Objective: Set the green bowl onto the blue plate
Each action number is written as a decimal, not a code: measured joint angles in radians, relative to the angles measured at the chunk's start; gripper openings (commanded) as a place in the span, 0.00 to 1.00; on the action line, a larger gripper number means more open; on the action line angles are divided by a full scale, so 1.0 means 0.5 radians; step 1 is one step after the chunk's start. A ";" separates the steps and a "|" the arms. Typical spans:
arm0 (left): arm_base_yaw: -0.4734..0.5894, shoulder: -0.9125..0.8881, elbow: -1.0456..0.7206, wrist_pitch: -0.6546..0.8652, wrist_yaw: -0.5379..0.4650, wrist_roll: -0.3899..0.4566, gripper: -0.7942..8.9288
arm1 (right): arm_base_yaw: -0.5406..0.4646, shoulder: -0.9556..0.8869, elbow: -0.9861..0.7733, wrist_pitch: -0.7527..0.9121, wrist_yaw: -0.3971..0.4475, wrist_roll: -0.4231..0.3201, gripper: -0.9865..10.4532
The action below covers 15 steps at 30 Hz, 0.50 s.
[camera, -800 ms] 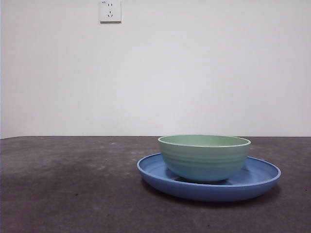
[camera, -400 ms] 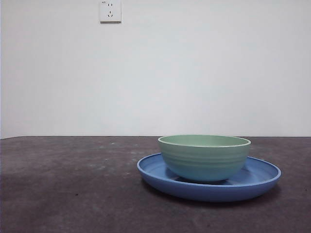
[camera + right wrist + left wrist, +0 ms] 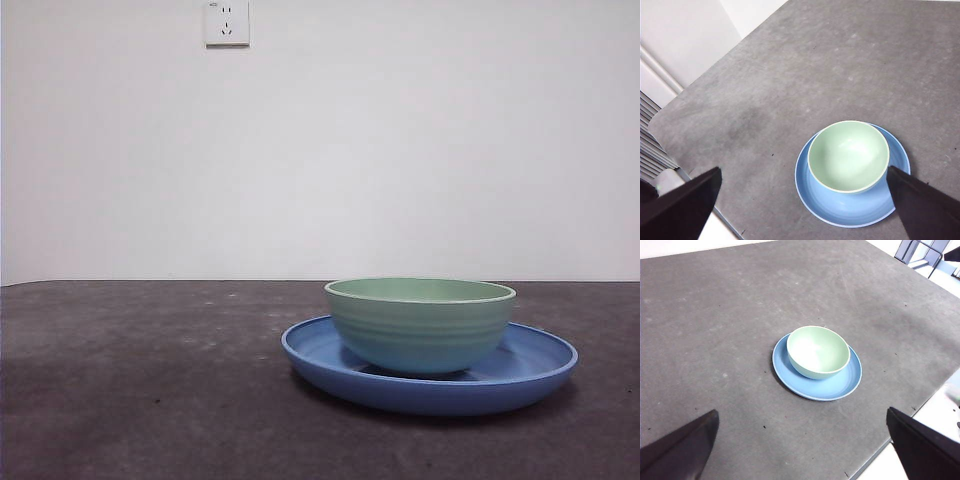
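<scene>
The green bowl (image 3: 420,322) stands upright and empty on the blue plate (image 3: 530,372), right of the middle of the table in the front view. Both show in the left wrist view, bowl (image 3: 818,351) on plate (image 3: 840,385), and in the right wrist view, bowl (image 3: 848,156) on plate (image 3: 860,210). My left gripper (image 3: 802,452) is open and empty, high above the table and away from the bowl. My right gripper (image 3: 805,210) is open and empty, also high above the table. Neither arm shows in the front view.
The dark grey table (image 3: 150,380) stretches around the plate. A white wall with a socket (image 3: 227,22) stands behind it. The table's edge (image 3: 900,440) shows in the left wrist view, and a rounded corner (image 3: 660,120) in the right wrist view.
</scene>
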 measured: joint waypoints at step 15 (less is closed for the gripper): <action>0.001 0.000 0.000 -0.001 0.000 -0.002 0.70 | -0.008 0.258 0.010 -0.314 0.102 0.084 0.66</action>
